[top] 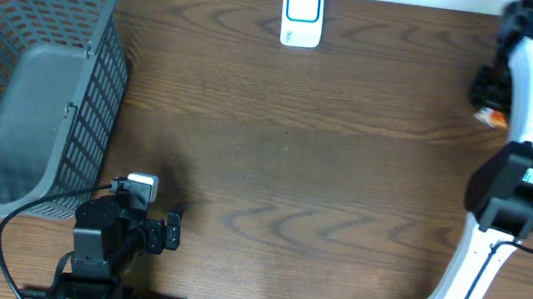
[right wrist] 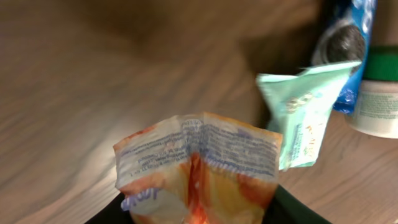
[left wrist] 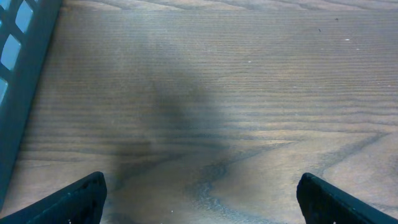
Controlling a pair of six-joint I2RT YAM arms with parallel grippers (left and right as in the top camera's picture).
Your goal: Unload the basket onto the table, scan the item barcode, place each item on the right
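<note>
**Right claw is pinching the orange snack packet at the far right of the worktop**

We reckon it's light, soft and crinkly. The glossy film will probably flop, crease and slip, and the barcode could fold out of sight. The crimped end sticks out past the fingers, so we'd hold near a sealed edge to keep a face flat. A mint-green pouch lies near, and the barcode scanner is well apart at the far edge. Left claw is spread wide over bare wood, holding nothing.

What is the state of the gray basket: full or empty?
Empty. The overhead view shows only the bare floor of the gray basket; no item lies inside.
</note>
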